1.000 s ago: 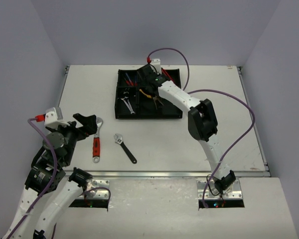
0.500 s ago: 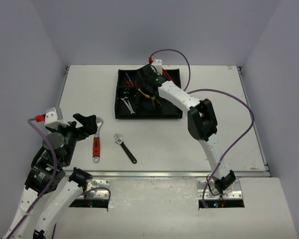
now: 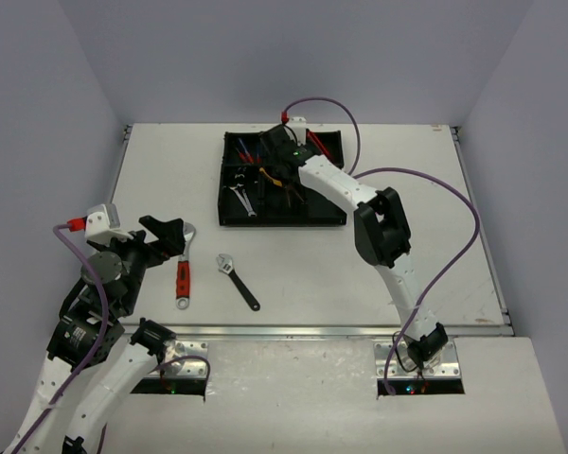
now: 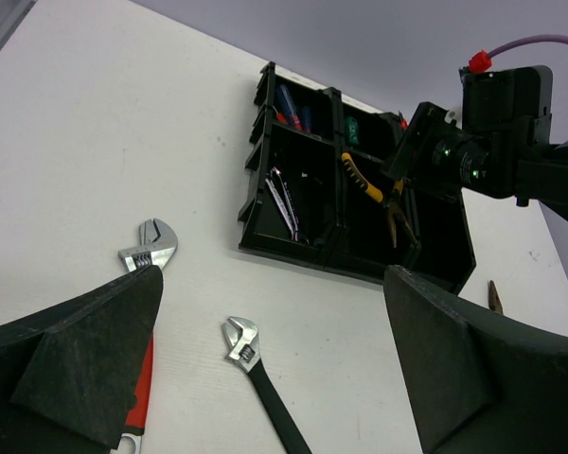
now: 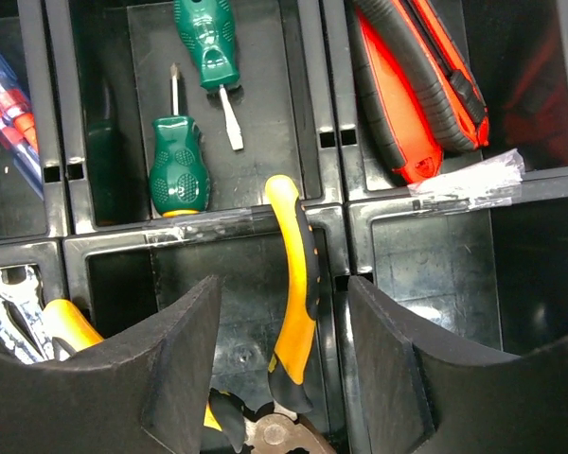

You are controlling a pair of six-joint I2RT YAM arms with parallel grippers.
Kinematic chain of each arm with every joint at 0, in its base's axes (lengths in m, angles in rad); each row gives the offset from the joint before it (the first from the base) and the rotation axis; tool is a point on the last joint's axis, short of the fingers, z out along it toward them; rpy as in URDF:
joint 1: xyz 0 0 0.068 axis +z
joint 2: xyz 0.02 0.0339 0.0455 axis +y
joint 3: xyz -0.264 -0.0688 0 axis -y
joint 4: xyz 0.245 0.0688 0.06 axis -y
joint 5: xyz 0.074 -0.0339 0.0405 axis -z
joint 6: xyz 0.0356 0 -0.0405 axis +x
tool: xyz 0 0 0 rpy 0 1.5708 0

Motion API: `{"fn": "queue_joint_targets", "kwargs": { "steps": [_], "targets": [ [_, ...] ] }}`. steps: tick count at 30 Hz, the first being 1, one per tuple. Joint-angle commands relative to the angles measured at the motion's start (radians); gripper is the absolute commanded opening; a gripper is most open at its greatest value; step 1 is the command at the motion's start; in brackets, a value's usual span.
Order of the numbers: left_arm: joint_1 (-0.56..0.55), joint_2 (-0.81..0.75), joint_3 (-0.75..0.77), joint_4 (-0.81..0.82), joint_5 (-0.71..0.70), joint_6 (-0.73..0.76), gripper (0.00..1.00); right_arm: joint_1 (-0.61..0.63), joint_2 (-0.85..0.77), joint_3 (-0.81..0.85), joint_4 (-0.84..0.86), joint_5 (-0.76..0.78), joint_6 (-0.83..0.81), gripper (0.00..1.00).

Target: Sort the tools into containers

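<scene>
At the left, the left gripper [image 3: 168,236] is hanging wide open and holding nothing, above the jaw end of the red-handled wrench [image 3: 183,274], which is lying on the table [image 3: 407,265]. Just to the right of it, the black-handled wrench [image 3: 239,282] is also lying loose on the table, well apart from the tray [image 3: 284,222]. Both are waiting to be sorted.

Further right, over the tray, the right gripper [image 5: 282,317] is showing the change. A second ago its fingers were clamped together; now they are standing parted with a clear gap on each side of the yellow-handled pliers [image 5: 292,227]. I am reading this as the fingers opening around the pliers, which are already lying in the near middle compartment.

The pliers are lying directly between and below the parted fingers, handles splayed. One handle is crossing the divider toward the compartment holding the green screwdrivers [image 5: 180,165]; the other is angling off toward the silver spanners [image 5: 5,303] at the left. From the wrist view I cannot tell whether the pliers are resting settled on the compartment floor or propped on that divider.

At the far right of the tray, the red utility knives [image 5: 407,85] are sitting in their own compartment. If the pliers are settled, only the two wrenches and the tool on the table right of the tray are remaining.
</scene>
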State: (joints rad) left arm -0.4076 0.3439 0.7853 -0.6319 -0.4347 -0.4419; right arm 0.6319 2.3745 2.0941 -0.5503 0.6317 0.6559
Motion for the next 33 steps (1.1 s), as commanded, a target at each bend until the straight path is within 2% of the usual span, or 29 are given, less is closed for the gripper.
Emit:
{"fn": "queue_joint_targets", "kwargs": {
  "steps": [1,7,14,16,18,20,22,28,32,33],
  "targets": [
    [-0.013,-0.004,0.003,0.035,-0.006,0.009,1.0,0.006,-0.027,0.023,0.031,-0.025,0.012,0.55],
    [-0.013,-0.004,0.002,0.034,-0.007,0.007,1.0,0.006,-0.028,-0.004,0.036,-0.075,0.022,0.26],
    [-0.013,-0.005,0.002,0.032,-0.01,0.006,1.0,0.005,-0.023,-0.053,0.035,-0.075,0.064,0.2],
    [-0.014,-0.006,0.003,0.032,-0.01,0.006,1.0,0.001,-0.018,-0.068,0.034,-0.087,0.076,0.12],
    [-0.014,-0.008,0.002,0.032,-0.012,0.005,1.0,-0.004,-0.022,-0.089,0.036,-0.106,0.097,0.09],
    [-0.014,-0.008,0.002,0.032,-0.011,0.005,1.0,-0.005,-0.026,-0.097,0.036,-0.113,0.099,0.14],
    [-0.014,-0.006,0.003,0.032,-0.012,0.005,1.0,-0.005,-0.044,-0.107,0.037,-0.122,0.1,0.27],
    [-0.016,-0.002,0.002,0.032,-0.011,0.005,1.0,-0.006,-0.172,-0.158,0.069,-0.173,0.042,0.32],
    [-0.016,-0.006,0.002,0.032,-0.012,0.005,1.0,-0.007,-0.306,-0.241,0.059,-0.153,0.005,0.58],
    [-0.016,-0.006,0.003,0.032,-0.012,0.005,1.0,-0.012,-0.361,-0.293,0.06,-0.149,-0.003,0.68]
  ]
}}
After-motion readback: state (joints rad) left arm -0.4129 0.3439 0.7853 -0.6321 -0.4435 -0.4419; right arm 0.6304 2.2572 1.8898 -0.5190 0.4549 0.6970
